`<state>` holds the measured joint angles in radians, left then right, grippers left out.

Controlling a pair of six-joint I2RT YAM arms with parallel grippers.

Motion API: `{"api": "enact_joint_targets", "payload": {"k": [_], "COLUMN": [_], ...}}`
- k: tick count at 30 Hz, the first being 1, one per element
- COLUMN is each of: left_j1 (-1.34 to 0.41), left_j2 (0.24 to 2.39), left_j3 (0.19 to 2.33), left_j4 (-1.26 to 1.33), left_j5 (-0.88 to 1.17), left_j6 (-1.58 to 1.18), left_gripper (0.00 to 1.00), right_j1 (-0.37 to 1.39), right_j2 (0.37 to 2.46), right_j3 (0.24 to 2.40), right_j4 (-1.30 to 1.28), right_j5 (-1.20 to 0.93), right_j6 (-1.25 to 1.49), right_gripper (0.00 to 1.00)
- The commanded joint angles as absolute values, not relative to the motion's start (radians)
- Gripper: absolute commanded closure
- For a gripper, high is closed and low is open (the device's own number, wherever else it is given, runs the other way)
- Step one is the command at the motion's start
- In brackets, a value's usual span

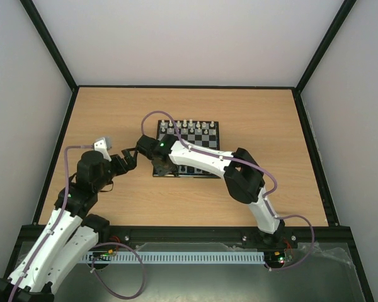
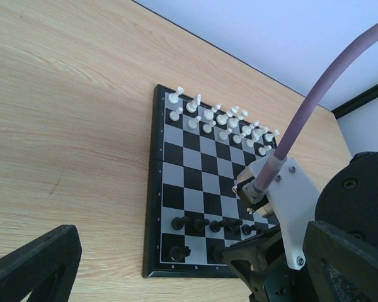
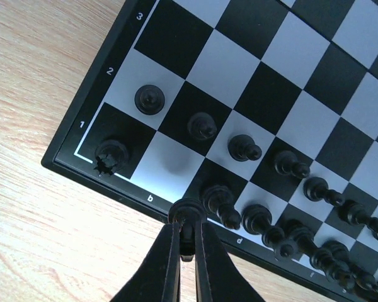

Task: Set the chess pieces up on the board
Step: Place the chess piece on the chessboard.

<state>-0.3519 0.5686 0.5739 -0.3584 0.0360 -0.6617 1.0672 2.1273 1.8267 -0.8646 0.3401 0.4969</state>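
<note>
The board (image 1: 201,141) lies mid-table, and the right wrist view shows it close up (image 3: 264,94). My right gripper (image 3: 187,242) is shut on a black chess piece (image 3: 188,214), held just above the board's near edge by the b file. The pale b1 square (image 3: 170,160) is bare, with a black rook (image 3: 111,155) on a1 beside it. Black pawns (image 3: 201,126) line the second row and more black pieces (image 3: 258,217) fill the first. My left gripper (image 1: 131,158) hangs open left of the board, holding nothing.
White pieces (image 2: 220,119) stand in two rows on the board's far side. The right arm (image 1: 239,176) stretches over the board's near right part. Dark rails (image 1: 57,145) border the wooden table (image 1: 113,113) on both sides.
</note>
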Motion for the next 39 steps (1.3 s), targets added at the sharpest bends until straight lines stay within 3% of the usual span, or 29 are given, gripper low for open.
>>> {"api": "enact_joint_targets", "payload": {"k": [1,10,20,39], "left_j1": [-0.344,-0.344,-0.344,-0.344], "left_j2": [0.547,0.524,0.385,0.224], "left_j3": [0.564,0.565,0.584,0.769], "left_j4": [-0.348,-0.355,-0.413,-0.500], "left_j5": [0.057,0.045,-0.126,-0.120], "left_j6": [-0.663,-0.667,-0.723,-0.702], "left_gripper": [0.00,0.01,0.01,0.01], "right_j1": [1.072,1.056,1.039,1.027], "right_j2": [2.154,2.168,2.092,2.129], "right_j3": [1.863,1.851,1.772,1.775], "right_j4": [-0.875,-0.826,-0.767,-0.762], "right_j5": [0.323,0.288,0.265,0.238], "right_j6": [0.486,0.480,0.493,0.479], "right_gripper": [0.99,0.99,0.99,0.99]}}
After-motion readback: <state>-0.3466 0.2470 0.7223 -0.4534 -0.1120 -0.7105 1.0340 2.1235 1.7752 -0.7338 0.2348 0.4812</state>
